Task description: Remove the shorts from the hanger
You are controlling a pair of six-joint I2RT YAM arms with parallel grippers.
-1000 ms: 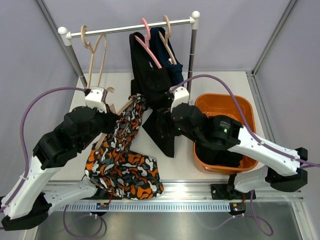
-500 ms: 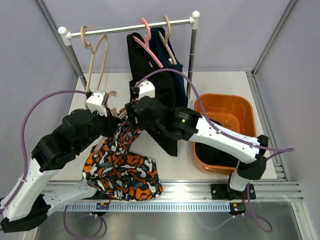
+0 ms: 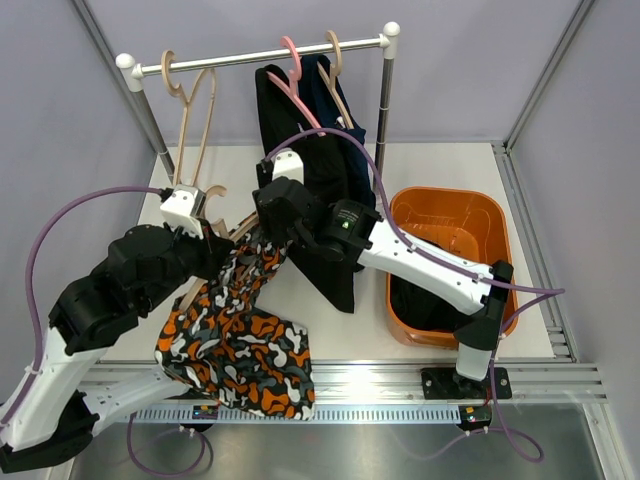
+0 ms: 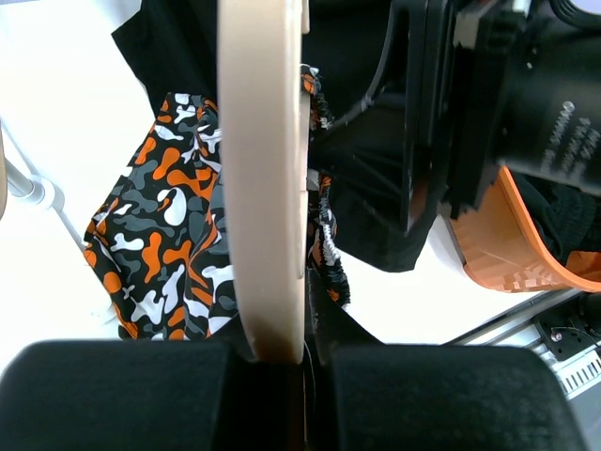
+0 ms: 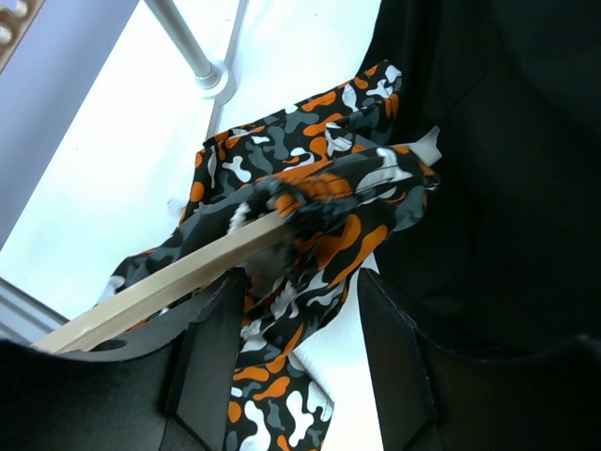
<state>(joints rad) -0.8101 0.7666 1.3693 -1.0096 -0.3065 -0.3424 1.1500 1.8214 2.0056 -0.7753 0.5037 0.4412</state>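
Observation:
The orange, black, grey and white patterned shorts [image 3: 235,340] hang from a beige wooden hanger [image 3: 243,222] and trail onto the table. My left gripper [image 3: 220,255] is shut on the hanger's bar [image 4: 263,188], seen close up in the left wrist view [image 4: 305,352]. My right gripper [image 3: 263,238] is open, with its fingers [image 5: 202,362] either side of the bunched patterned cloth [image 5: 329,216] at the hanger's end [image 5: 188,272]. Black shorts [image 3: 290,130] on a pink hanger and navy shorts [image 3: 347,140] hang on the rack. More black shorts [image 3: 420,300] lie in the basket.
An orange basket [image 3: 445,195] stands at the right. The rack's rail [image 3: 250,55] crosses the back, with one empty beige hanger [image 3: 190,110] at its left end. The rack's post [image 5: 188,47] stands close to my right gripper. The hanging black shorts reach down to the table behind my right arm.
My right arm has swung left from the hanging black shorts to the patterned shorts on the held hanger. My left arm has shifted slightly with the hanger.

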